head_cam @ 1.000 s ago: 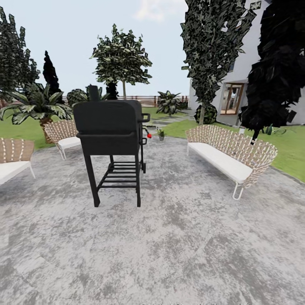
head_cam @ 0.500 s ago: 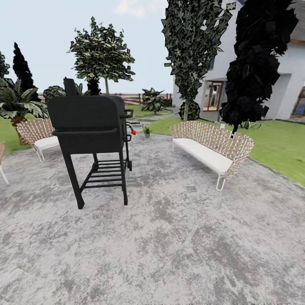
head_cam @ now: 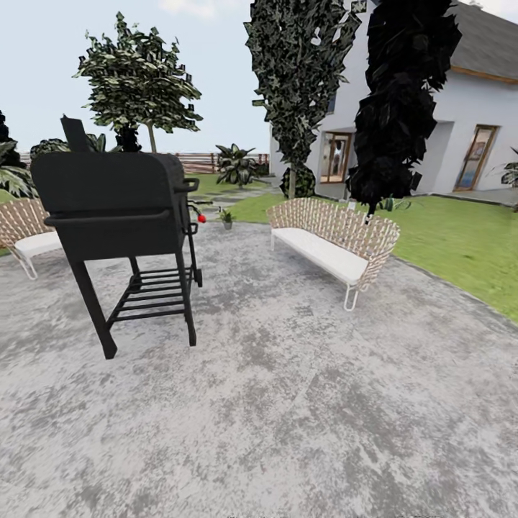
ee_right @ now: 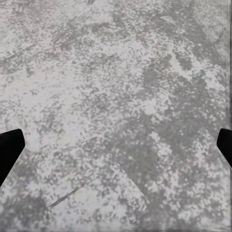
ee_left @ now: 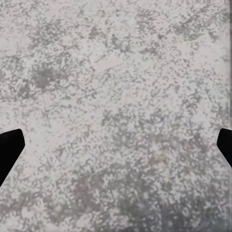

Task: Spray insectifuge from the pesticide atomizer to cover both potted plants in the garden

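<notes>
One black grill (head_cam: 119, 216) is standing on the grey patio (head_cam: 288, 403); two woven seats are showing, one bench (head_cam: 332, 239) at the right and one chair (head_cam: 25, 226) at the far left edge; one small potted plant (head_cam: 226, 216) is sitting at the patio's far rim; one white house (head_cam: 460, 129) is rising at the right; two claws are appearing, a left claw (ee_left: 116, 150) and a right claw (ee_right: 116, 150), each showing two dark fingertips.
</notes>
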Tool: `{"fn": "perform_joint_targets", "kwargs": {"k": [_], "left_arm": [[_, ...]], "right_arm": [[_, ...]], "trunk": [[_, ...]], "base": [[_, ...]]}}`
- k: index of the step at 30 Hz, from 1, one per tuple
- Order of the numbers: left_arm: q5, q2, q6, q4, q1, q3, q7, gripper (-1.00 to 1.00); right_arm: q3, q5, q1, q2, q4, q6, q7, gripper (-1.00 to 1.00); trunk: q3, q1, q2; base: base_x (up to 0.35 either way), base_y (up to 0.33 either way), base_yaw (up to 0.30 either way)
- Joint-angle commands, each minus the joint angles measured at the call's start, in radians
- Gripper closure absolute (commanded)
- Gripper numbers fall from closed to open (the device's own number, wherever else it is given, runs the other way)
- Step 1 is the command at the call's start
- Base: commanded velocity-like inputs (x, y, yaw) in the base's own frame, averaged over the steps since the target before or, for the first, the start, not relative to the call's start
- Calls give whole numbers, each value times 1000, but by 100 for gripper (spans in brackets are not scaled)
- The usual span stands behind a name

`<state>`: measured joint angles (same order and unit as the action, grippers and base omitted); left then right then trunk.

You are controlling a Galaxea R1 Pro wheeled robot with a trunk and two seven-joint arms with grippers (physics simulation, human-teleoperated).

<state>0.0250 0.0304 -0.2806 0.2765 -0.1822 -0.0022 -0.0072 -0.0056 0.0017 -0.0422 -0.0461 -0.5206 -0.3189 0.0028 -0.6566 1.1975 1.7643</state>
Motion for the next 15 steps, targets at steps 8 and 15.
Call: {"fn": "perform_joint_targets", "kwargs": {"k": [8, 15], "left_arm": [[3, 0, -3, 0, 0, 1, 0, -100], [3, 0, -3, 0, 0, 1, 0, -100]], "right_arm": [[-1, 1, -1, 0, 2, -3, 0, -100], [-1, 1, -1, 0, 2, -3, 0, -100]], "trunk": [[-36, 31, 57], [-67, 57, 106]], "base": [[0, 0, -199], [0, 0, -192]]}}
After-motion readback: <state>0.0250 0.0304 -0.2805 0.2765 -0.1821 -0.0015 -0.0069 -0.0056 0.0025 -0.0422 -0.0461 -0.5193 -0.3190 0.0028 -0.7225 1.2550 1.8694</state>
